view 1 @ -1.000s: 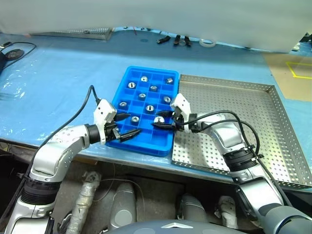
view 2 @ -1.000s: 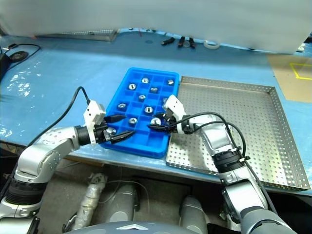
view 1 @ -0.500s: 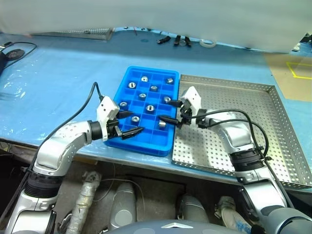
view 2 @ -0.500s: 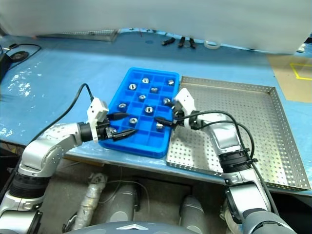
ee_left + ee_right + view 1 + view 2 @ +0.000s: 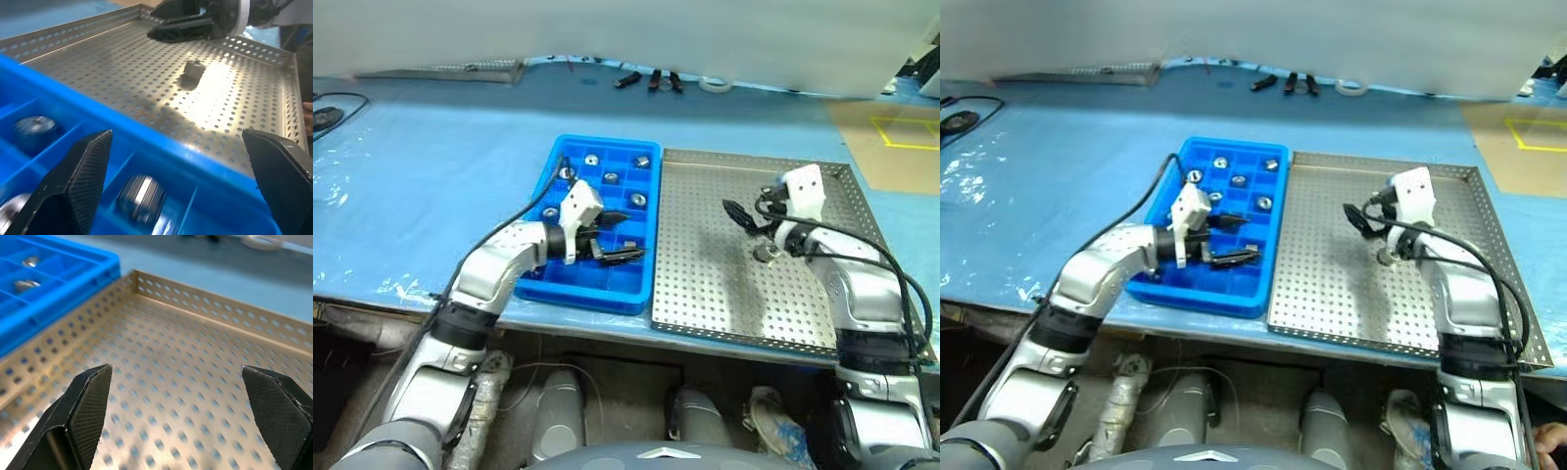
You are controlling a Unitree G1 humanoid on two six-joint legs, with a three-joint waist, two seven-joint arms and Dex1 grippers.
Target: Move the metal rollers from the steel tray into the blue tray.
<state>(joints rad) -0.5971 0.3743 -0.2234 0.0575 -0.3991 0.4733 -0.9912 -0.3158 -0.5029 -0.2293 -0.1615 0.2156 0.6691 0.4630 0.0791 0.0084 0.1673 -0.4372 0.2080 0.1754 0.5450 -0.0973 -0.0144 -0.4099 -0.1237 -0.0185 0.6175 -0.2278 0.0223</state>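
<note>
One metal roller (image 5: 766, 253) left on the steel tray (image 5: 705, 294), just under and beside the right gripper (image 5: 740, 213), hanging empty above the perforated floor with jaws spread wide. Well apart from the left gripper (image 5: 612, 243), also spread and empty, low over the blue tray (image 5: 546, 286) among the seated rollers. Right arm plainly nearer. Short and stubby; long axis and pointing cannot be told.

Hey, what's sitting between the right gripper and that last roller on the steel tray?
Nothing: in the left wrist view, only bare perforated floor of the steel tray lies between the open right gripper and the lone metal roller.
</note>
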